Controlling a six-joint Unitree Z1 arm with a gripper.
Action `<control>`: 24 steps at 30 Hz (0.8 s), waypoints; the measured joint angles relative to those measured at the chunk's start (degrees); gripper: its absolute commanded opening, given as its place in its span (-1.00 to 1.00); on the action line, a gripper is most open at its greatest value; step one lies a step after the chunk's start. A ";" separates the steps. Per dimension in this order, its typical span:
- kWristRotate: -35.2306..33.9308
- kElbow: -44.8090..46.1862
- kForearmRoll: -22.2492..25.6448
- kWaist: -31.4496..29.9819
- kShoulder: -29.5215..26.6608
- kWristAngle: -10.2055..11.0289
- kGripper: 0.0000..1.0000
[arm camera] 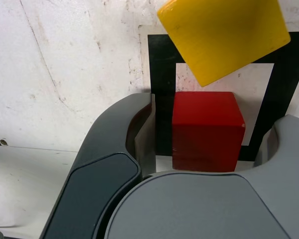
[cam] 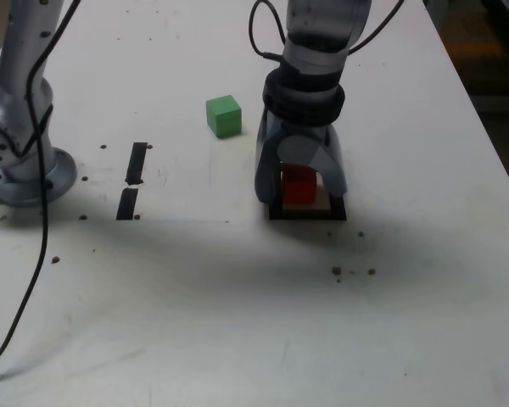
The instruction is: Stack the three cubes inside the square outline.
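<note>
The fingers (cam: 300,188) reach down over the square outline (cam: 308,214) on the white worktop (cam: 424,305), one prong on each side of the red cube (cam: 301,185); in the wrist view the red cube (arm camera: 207,130) sits between the dark prong (arm camera: 120,144) and the pale one, with a gap showing on either side of it, so the fingers stand released and grip nothing. The red cube rests inside the black tape frame (arm camera: 162,94), on its white centre; the yellow cube (arm camera: 224,35) is higher up, nearer the wrist camera, turned at an angle, hiding part of the frame's far edge from that camera — whether it rests flat I cannot tell. The green cube (cam: 223,115) sits well apart from the fingers, toward the exterior view's left and farther back; two short black tape strips (cam: 132,181) lie farther left still, near the arm's base (cam: 21,170).
</note>
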 measured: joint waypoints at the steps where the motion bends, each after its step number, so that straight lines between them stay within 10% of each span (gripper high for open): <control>1: 0.00 -0.06 0.16 -0.07 -0.08 0.00 0.67; 24: -2.86 -3.33 3.98 4.22 -7.42 3.72 0.99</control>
